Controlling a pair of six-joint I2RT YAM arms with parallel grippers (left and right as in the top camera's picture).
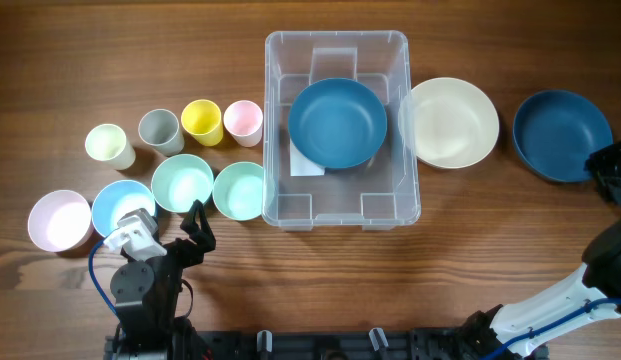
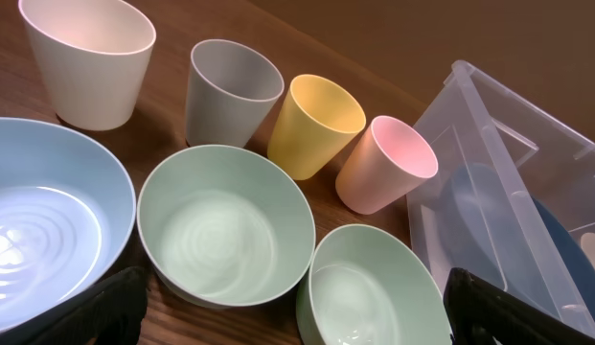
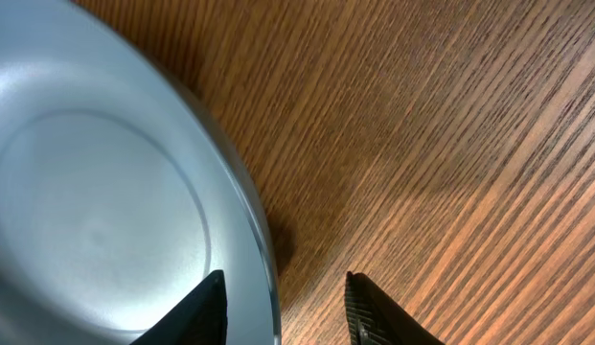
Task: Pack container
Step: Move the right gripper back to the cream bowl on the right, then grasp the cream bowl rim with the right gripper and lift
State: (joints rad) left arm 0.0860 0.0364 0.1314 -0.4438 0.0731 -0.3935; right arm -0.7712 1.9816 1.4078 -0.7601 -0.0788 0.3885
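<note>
Bright even light, soft shadows, sharp

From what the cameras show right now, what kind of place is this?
Likely a robot lab workbench, not a kitchen: a wooden table, a robot arm mounted at its edge, and plastic cups and bowls lined up beside a clear container holding one blue bowl.

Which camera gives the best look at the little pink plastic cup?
The left wrist view: the small pink plastic cup appears close, side and rim visible. Overhead shows the cup small, from above only. The right wrist view misses it entirely.
</note>
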